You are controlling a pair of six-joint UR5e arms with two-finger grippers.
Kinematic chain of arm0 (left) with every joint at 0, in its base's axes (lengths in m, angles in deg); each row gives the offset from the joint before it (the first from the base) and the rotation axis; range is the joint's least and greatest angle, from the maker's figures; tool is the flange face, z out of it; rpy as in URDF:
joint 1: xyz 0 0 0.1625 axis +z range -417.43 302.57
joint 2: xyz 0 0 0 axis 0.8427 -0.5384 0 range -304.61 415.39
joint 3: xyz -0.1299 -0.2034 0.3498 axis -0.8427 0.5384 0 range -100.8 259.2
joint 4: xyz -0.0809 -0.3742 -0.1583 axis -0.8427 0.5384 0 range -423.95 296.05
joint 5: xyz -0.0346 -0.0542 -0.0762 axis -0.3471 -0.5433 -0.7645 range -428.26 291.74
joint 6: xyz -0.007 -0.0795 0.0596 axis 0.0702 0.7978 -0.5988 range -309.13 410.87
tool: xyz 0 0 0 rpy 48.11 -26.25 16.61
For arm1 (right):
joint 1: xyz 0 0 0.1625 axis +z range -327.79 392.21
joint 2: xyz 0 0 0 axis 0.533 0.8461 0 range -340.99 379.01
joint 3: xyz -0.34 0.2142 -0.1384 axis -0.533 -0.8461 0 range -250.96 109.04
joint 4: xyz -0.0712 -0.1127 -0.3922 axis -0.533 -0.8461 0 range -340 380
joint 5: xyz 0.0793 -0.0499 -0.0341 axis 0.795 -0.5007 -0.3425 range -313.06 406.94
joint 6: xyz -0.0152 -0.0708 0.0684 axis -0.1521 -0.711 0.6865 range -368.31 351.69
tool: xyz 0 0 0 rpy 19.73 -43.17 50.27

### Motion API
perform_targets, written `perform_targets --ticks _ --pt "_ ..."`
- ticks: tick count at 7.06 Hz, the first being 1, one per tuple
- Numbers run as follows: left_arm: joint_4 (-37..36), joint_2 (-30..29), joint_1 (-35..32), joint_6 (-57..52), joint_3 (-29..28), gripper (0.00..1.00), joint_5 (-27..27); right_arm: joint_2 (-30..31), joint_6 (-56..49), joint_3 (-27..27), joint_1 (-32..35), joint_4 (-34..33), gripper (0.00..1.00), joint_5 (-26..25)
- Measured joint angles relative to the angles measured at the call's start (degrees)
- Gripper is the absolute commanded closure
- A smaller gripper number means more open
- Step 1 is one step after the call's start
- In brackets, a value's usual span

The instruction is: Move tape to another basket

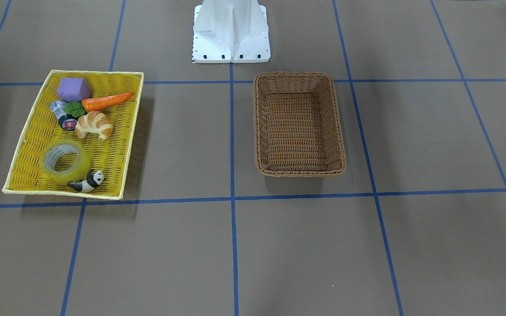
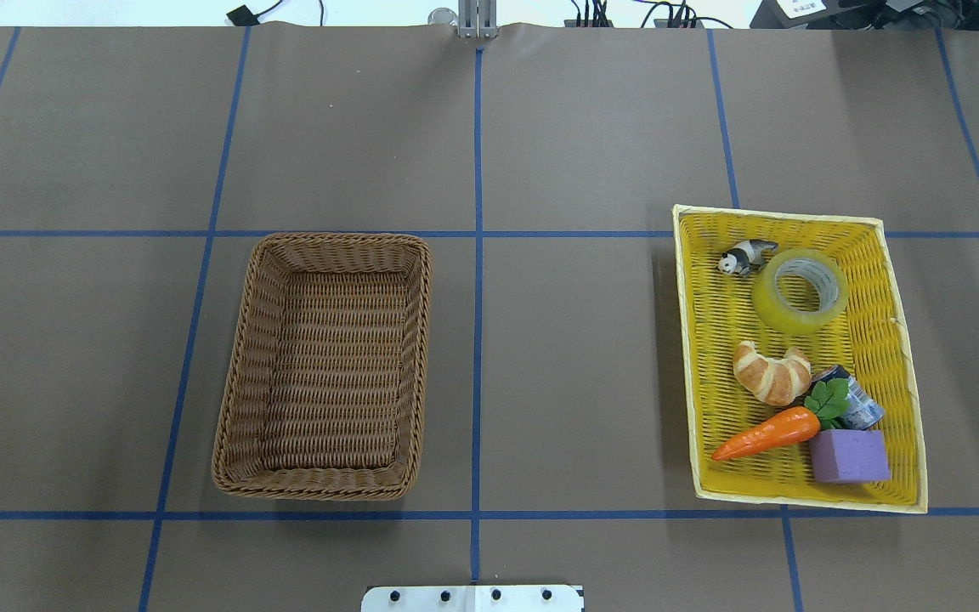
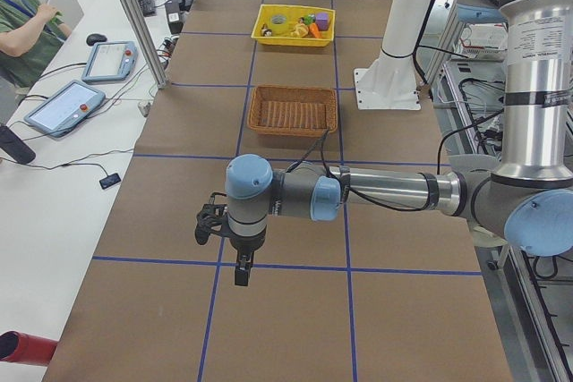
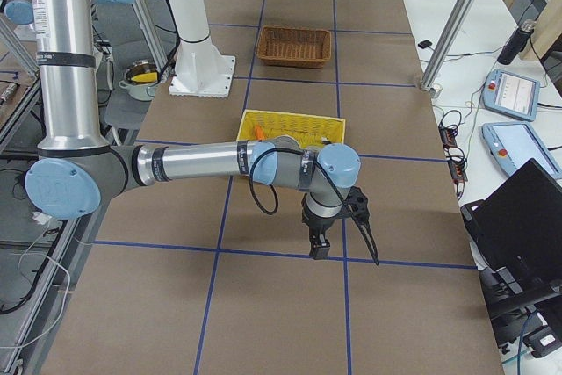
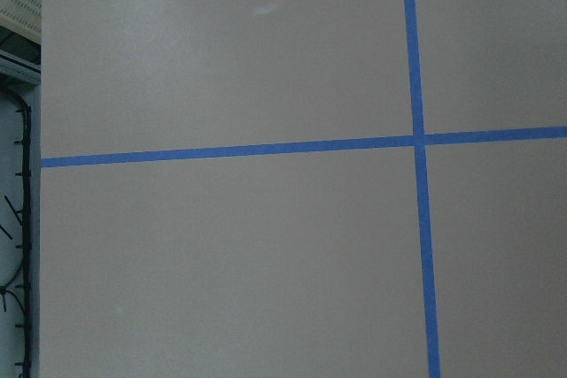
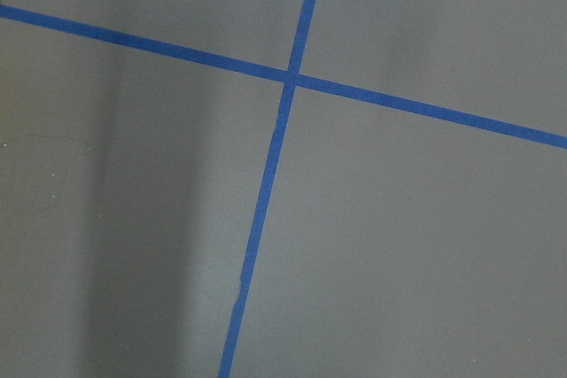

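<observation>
The tape is a yellowish translucent roll that lies flat in the yellow tray on the robot's right. It also shows in the overhead view, next to a panda figure. The brown wicker basket stands empty on the robot's left, also in the overhead view. My left gripper hangs over bare table far from the basket. My right gripper hangs over bare table just past the tray. I cannot tell whether either is open or shut.
The tray also holds a croissant, a carrot, a purple block and a small dark can. The robot's white base stands between tray and basket. Blue tape lines grid the brown table.
</observation>
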Motion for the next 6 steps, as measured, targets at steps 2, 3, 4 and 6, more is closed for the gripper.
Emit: perform_targets --ticks 2,3,4,6 --pt "0.03 0.0 0.0 0.0 -0.01 0.02 -0.05 0.52 0.06 -0.24 0.0 2.51 0.0 -0.16" --pt "0.01 0.0 0.0 0.03 -0.01 0.02 -0.07 0.74 0.08 -0.38 0.0 3.28 0.0 -0.18" --pt "0.0 0.0 0.0 0.12 0.03 0.02 -0.11 0.79 0.07 -0.43 0.0 3.58 0.0 -0.16" --pt "-0.11 -0.05 0.0 0.15 0.29 0.02 -0.11 0.77 0.03 -0.06 0.0 3.96 0.0 -0.1"
